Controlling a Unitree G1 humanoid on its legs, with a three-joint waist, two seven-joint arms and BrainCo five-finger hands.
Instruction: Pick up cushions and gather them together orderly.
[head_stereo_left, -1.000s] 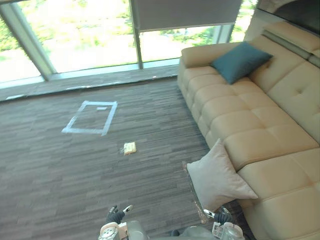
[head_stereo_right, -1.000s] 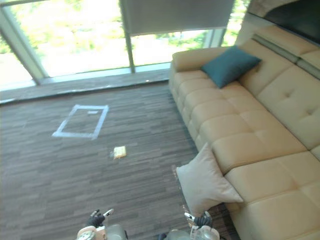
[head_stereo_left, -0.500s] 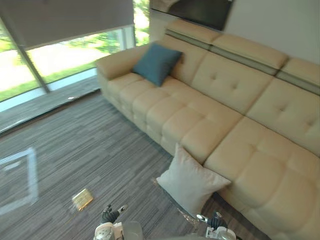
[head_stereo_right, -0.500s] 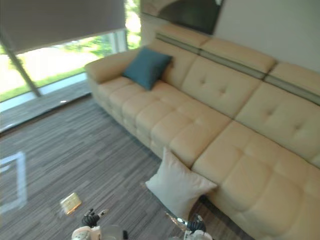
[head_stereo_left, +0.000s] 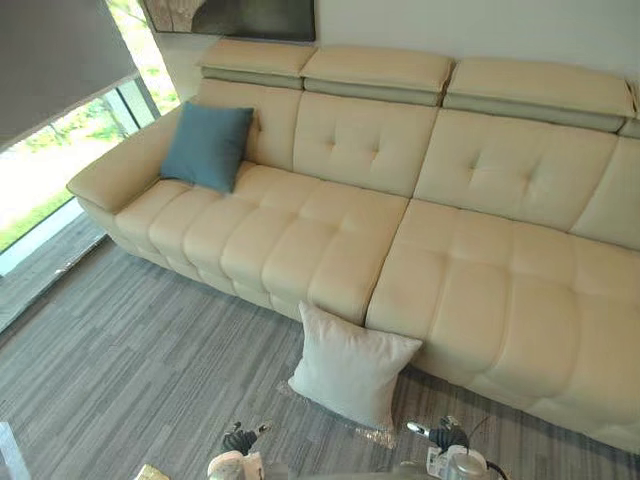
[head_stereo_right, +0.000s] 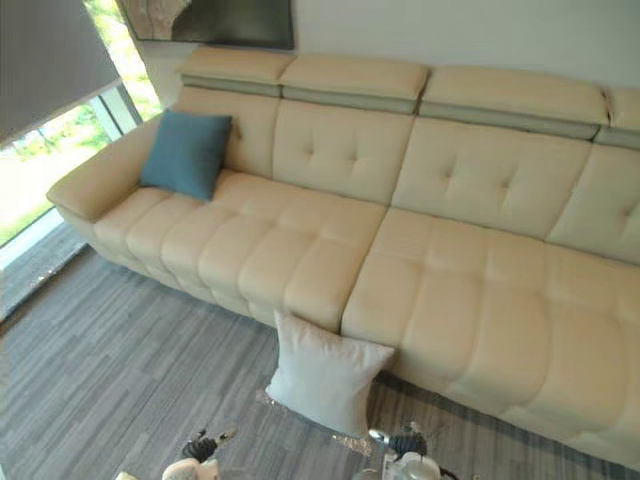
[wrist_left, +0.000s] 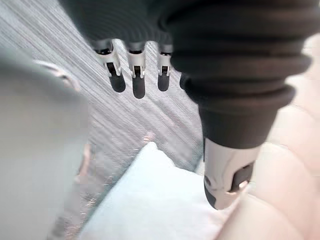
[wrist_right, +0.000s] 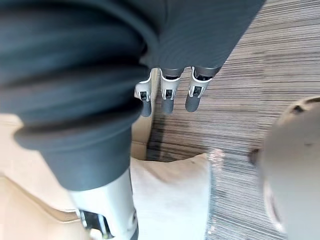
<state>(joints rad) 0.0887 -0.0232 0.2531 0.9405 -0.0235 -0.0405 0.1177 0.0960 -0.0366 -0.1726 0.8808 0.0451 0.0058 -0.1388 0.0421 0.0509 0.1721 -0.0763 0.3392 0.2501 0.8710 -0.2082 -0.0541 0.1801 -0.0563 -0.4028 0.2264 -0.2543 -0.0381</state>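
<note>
A pale grey cushion stands on the carpet, leaning against the front of the beige sofa. A teal cushion rests upright against the sofa's back near its left armrest. My left hand hangs low at the bottom edge, left of the pale cushion and apart from it. My right hand hangs to the cushion's right. In the left wrist view the fingers are straight and hold nothing, with the pale cushion past them. The right hand's fingers are also relaxed and empty above the same cushion.
Grey striped carpet spreads in front of the sofa. A floor-length window runs along the left. A crinkled clear plastic sheet lies under the pale cushion. A small yellow object lies at the bottom left edge.
The camera has swung to the right, so the sofa now stretches across the picture and the window has slid off left. Neither cushion has moved, and both hands still hang low.
</note>
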